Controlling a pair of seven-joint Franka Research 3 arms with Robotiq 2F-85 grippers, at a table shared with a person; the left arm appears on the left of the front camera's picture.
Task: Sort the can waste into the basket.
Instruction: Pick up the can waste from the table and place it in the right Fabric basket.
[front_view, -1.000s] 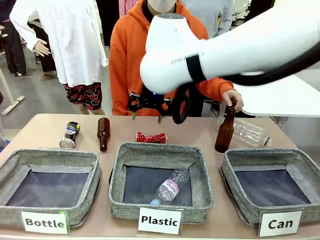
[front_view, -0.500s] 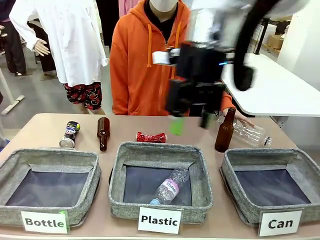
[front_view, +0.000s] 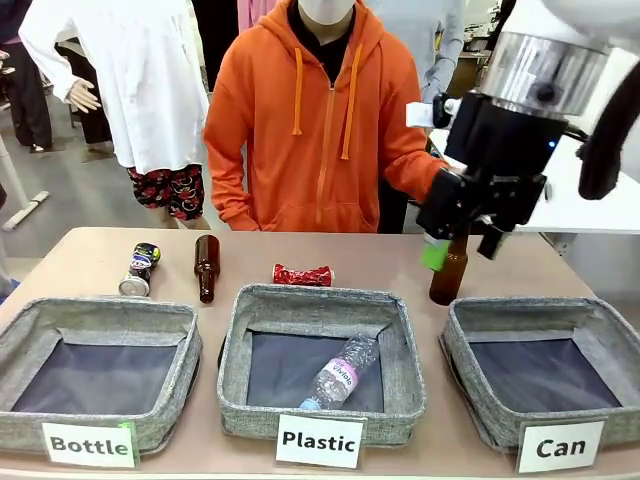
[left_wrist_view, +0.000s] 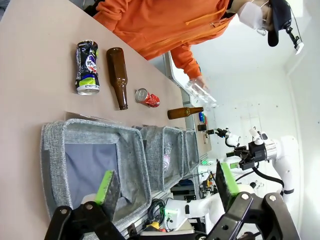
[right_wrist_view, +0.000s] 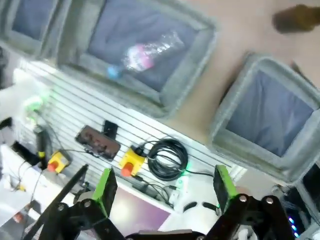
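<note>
Left arm's fingers (left_wrist_view: 106, 186) spread wide, empty, off to the left of the Bottle basket (left_wrist_view: 135, 165). Along the far part of the tabletop (front_view: 80, 250): black can (front_view: 140, 268) on its side, brown bottle (front_view: 207, 267) lying beside it, crushed red can (front_view: 303, 275) just behind the Plastic basket (front_view: 320, 300), which holds a clear bottle (front_view: 340, 372). Upright brown bottle (front_view: 449, 280) farther right. Right arm's fingers (front_view: 434, 253) hang open, gripping nothing, level with its neck; contact unclear. Can basket (front_view: 520, 312) far right, both cans outside it.

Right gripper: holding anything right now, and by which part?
Nothing is held. The right gripper is open with nothing between its fingers; the left gripper is open and empty too.
</note>
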